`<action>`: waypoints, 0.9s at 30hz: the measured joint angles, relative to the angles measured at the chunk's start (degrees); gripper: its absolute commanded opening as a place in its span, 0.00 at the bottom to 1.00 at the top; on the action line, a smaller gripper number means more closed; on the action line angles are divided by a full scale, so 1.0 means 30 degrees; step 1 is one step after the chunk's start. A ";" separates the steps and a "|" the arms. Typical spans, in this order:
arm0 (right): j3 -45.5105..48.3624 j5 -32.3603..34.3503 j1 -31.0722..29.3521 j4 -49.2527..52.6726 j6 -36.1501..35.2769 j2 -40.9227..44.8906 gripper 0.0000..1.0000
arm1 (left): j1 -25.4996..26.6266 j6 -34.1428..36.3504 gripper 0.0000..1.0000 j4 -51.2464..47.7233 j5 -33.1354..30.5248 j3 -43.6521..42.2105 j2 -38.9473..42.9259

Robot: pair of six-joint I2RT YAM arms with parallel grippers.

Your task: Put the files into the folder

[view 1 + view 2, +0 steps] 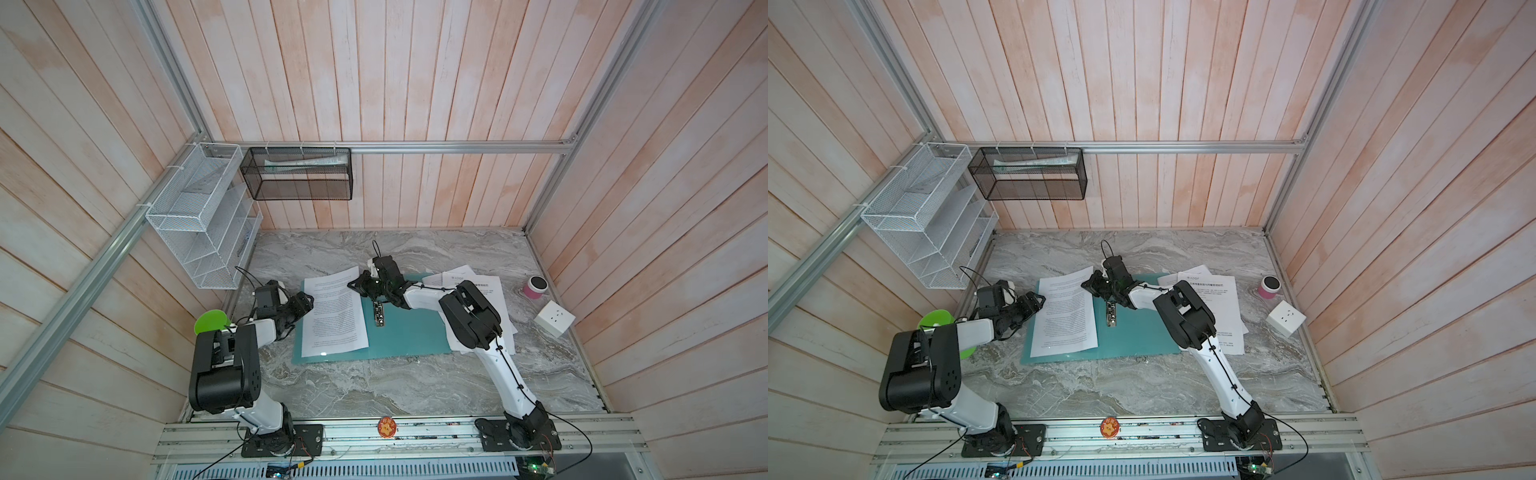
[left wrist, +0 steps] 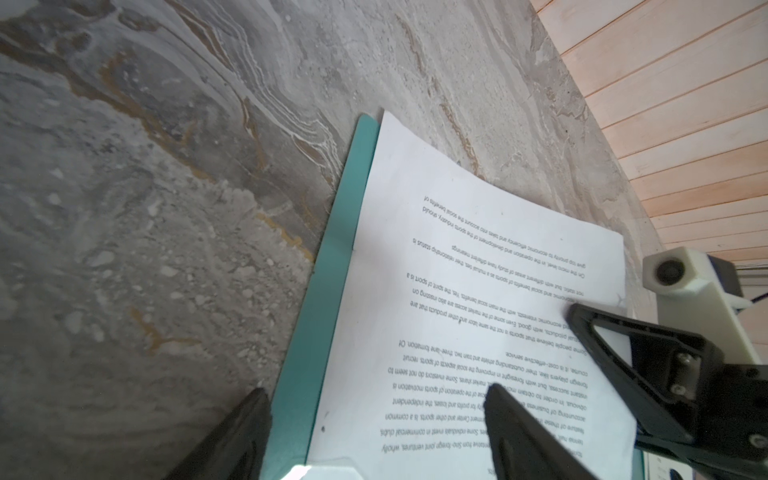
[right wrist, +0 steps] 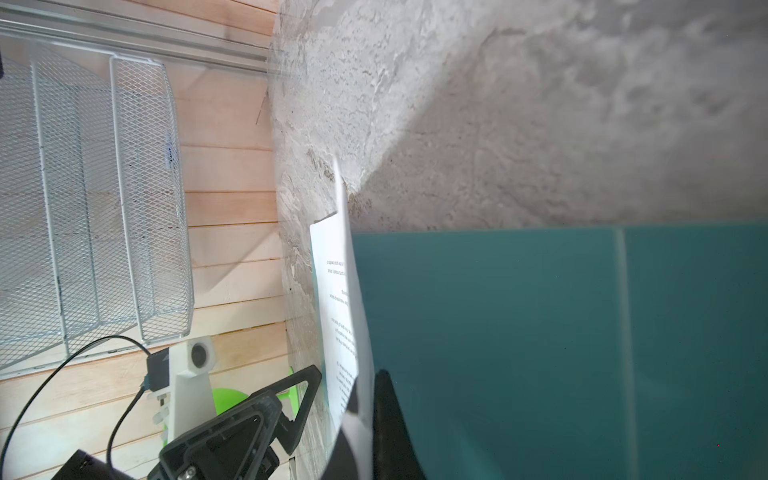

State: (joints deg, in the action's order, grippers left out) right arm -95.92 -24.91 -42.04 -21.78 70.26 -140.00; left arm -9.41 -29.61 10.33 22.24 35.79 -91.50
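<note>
Though pinched along its right edge, near the upper corner, by the right gripper (image 1: pixel 356 286), lying otherwise flat and print side up on the left cover of the folder (image 1: pixel 415 336): one sheet (image 1: pixel 334 318) from the files (image 1: pixel 1225 303). Fingers (image 3: pixel 388 415) closed tight on that edge, with the paper edge-on between them in the right wrist view.

Teal folder spread open at the centre of both top views, with a silver clip (image 1: pixel 378 316) along the spine. English print legible, though inverted, in the left wrist view: "Some people believe that sports is not the same labor" and "cost-effective service".

Left gripper (image 1: pixel 309 302) at the sheet's left edge, jaws wide apart and gripping nothing. One finger over the paper, its mate over the marble table (image 1: pixel 374 386) beyond the folder's rim; contact impossible to tell.

Rest of the files fanned just right of the folder, partly under the right arm, heading too small to read. Further right, a pink cylinder (image 1: pixel 535 286) and a white socket cube (image 1: pixel 554 318). At the upper left, a white mesh rack (image 1: pixel 199 216) and a black mesh basket (image 1: pixel 301 174) on the wall. At bottom centre, a round red sticker (image 1: pixel 386 427), lettering unreadable.
</note>
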 measured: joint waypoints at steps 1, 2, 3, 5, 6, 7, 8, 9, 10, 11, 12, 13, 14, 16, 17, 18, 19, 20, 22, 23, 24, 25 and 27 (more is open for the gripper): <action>0.0015 0.0073 -0.0022 0.0000 0.0058 0.0000 0.00 | 0.0000 0.0000 0.83 0.0000 0.0000 0.0000 0.0000; 0.0022 0.0138 -0.0029 -0.0007 0.0087 -0.0007 0.00 | 0.0000 0.0000 0.83 0.0000 0.0000 0.0007 0.0000; 0.0051 0.0211 -0.0022 -0.0015 0.0117 0.0000 0.00 | 0.0000 0.0000 0.83 0.0000 0.0000 0.0007 0.0000; 0.0080 0.0277 0.0022 -0.0007 0.0153 0.0000 0.00 | 0.0000 0.0000 0.83 0.0000 -0.0007 0.0000 0.0000; 0.0087 0.0299 0.0073 -0.0015 0.0168 -0.0007 0.00 | 0.0000 0.0000 0.83 0.0000 0.0000 0.0000 0.0000; 0.0095 0.0328 0.0160 -0.0015 0.0168 0.0000 0.00 | 0.0000 0.0000 0.83 0.0000 -0.0007 0.0007 0.0000; 0.0109 0.0357 0.0262 -0.0015 0.0175 0.0000 0.00 | 0.0000 0.0000 0.83 0.0000 0.0000 0.0000 0.0000; 0.0146 0.0386 0.0423 -0.0022 0.0197 0.0000 0.00 | 0.0000 0.0000 0.83 0.0000 0.0000 0.0000 0.0000; 0.0233 0.0430 0.0619 -0.0066 0.0226 0.0000 0.00 | 0.0000 0.0000 0.83 0.0000 0.0000 0.0000 0.0000; 0.0372 0.0481 0.0823 -0.0168 0.0248 0.0000 0.00 | 0.0000 0.0000 0.83 0.0000 0.0000 0.0007 0.0000; 0.0568 0.0532 0.1056 -0.0240 0.0299 0.0015 0.00 | 0.0000 0.0000 0.83 -0.0007 0.0000 0.0015 -0.0007; 0.0794 0.0590 0.1260 -0.0270 0.0350 0.0029 0.00 | 0.0000 0.0000 0.83 -0.0015 0.0000 0.0029 -0.0015; 0.0991 0.0663 0.1450 -0.0291 0.0423 0.0029 0.00 | 0.0000 0.0000 0.83 -0.0007 0.0007 0.0044 -0.0044; 0.1319 0.0794 0.1727 -0.0525 0.0678 0.0036 0.00 | 0.0015 0.0000 0.83 0.0000 0.0015 0.0102 -0.0102; 0.1341 0.0933 0.1741 -0.0612 0.0743 0.0066 0.00 | 0.0022 0.0000 0.83 -0.0007 0.0007 0.0124 -0.0117; 0.1341 0.0998 0.1690 -0.0670 0.0882 0.0066 0.00 | 0.0022 0.0000 0.83 -0.0007 0.0015 0.0138 -0.0124; 0.1341 0.1049 0.1574 -0.0714 0.1027 0.0066 0.00 | 0.0022 0.0000 0.83 0.0000 0.0015 0.0146 -0.0138; 0.1341 0.1093 0.1413 -0.0729 0.1122 0.0066 0.00 | 0.0022 0.0000 0.83 0.0000 0.0015 0.0146 -0.0138; 0.1326 0.1173 0.0933 -0.0736 0.1297 0.0066 0.00 | 0.0022 0.0000 0.83 0.0000 0.0015 0.0146 -0.0138; 0.1319 0.1202 0.0714 -0.0736 0.1348 0.0066 0.00 | 0.0022 0.0000 0.83 -0.0007 0.0015 0.0146 -0.0138; 0.1319 0.1253 0.0415 -0.0736 0.1406 0.0066 0.00 | 0.0022 0.0022 0.83 0.0015 -0.0051 0.0146 -0.0138; 0.1319 0.1297 0.0233 -0.0801 0.1486 0.0066 0.00 | -0.0029 0.0007 0.83 0.0007 -0.0146 0.0160 -0.0138; 0.1319 0.1399 -0.0029 -0.0991 0.1632 0.0066 0.00 | -0.0073 0.0015 0.83 0.0007 -0.0146 0.0175 -0.0153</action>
State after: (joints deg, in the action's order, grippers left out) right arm -91.96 -20.71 -42.13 -24.75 75.16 -139.81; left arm -9.63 -29.56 10.35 21.80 36.32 -91.96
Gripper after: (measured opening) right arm 0.047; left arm 0.832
